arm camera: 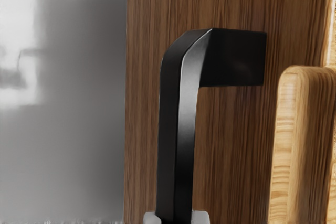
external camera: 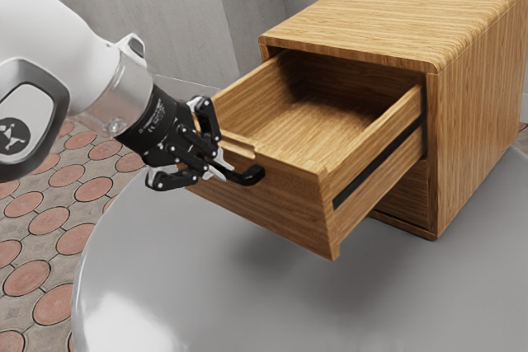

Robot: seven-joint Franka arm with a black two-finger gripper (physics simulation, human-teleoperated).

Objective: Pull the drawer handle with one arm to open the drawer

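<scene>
Gripper (external camera: 205, 161) clenched on black handle (external camera: 247, 176). Drawer (external camera: 272, 208) straight ahead of it, standing well out of wooden cabinet (external camera: 470, 80). Round grey table (external camera: 247, 294) under gripper, red-paver floor (external camera: 49, 204) behind and below, grey concrete wall (external camera: 173, 6) above.

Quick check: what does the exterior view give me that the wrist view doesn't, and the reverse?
Exterior view: the drawer drawn well out of the cabinet on the grey table, the hand at its front. Wrist view: the handle's bend up close, pads either side of it. Both: black handle, wooden drawer front.
</scene>
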